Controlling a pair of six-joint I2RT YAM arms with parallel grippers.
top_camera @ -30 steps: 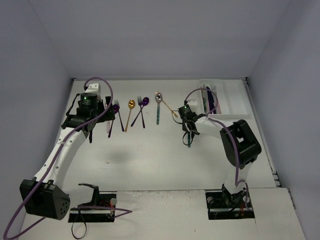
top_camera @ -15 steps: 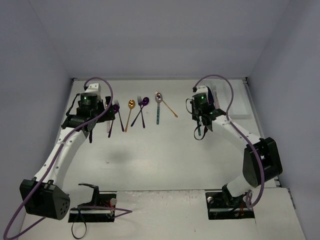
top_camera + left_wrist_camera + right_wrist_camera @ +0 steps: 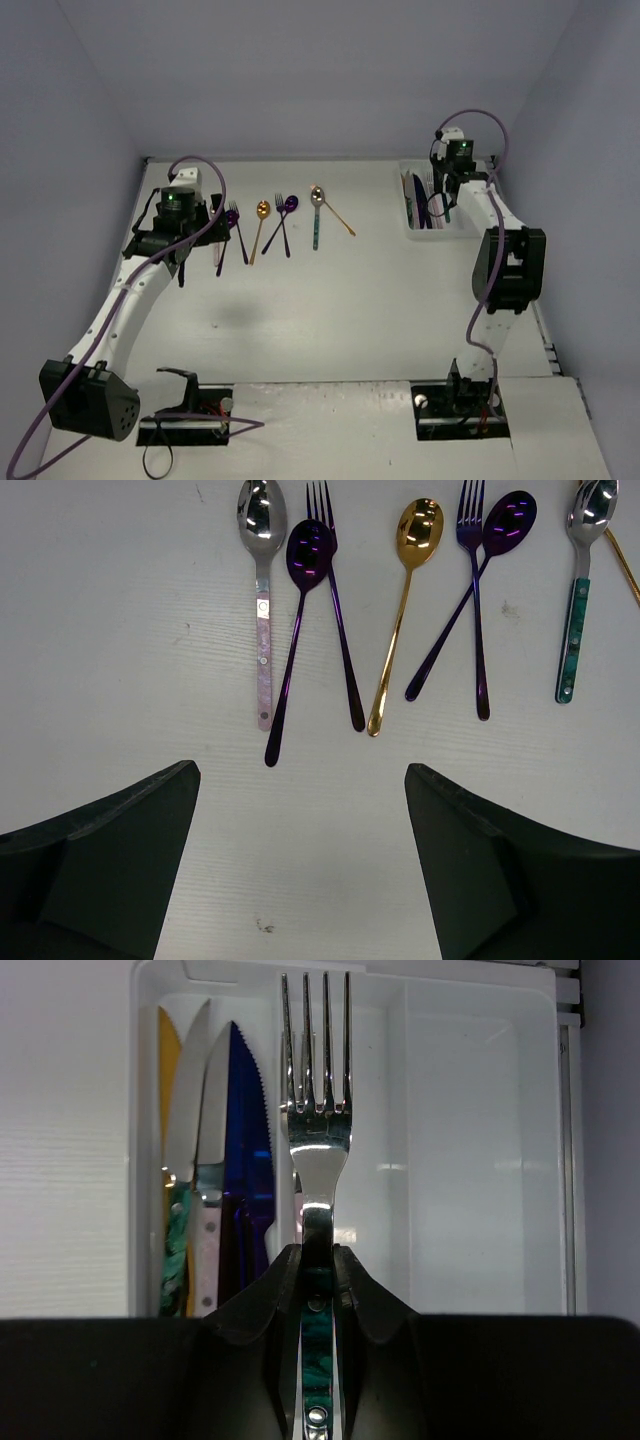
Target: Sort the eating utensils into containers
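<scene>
My right gripper (image 3: 318, 1260) is pinched narrow on the teal handle of a silver fork (image 3: 318, 1150), just behind the neck, with the tines pointing straight out ahead of me. The white tray (image 3: 480, 1110) sits below and ahead. Left of my fork, one compartment holds the knives (image 3: 230, 1140), blades forward, the dark blue one nearest my fingers. The compartment to my right looks bare. I can't fully read the slot under the tines, because the fork hides it.

The fork is stiff, slim, polished metal. I judge it light but slick, and with this much of it sticking out ahead of my fingers it could swing if the pinch slackens unevenly. The inlaid handle is the place to hold, being flatter and less glossy than the neck. It won't break, but I expect it to clatter and bounce on hard plastic, so a low release seems wise.

My left gripper (image 3: 300, 770) hangs wide open with nothing between the fingers. Ahead of it lies the loose row on the table:
- **Straight ahead:** a purple spoon (image 3: 296, 630), its bowl overlapping a purple fork (image 3: 340, 650).
- **Ahead and left:** a pink-handled spoon (image 3: 262, 630), lying just beside the purple spoon's handle.
- **Ahead and right:** a gold spoon (image 3: 405, 600).

These thin handles lie flat on the table, so mid-handle is the spot to grip. With neighbours this close, I risk grabbing two.
</scene>
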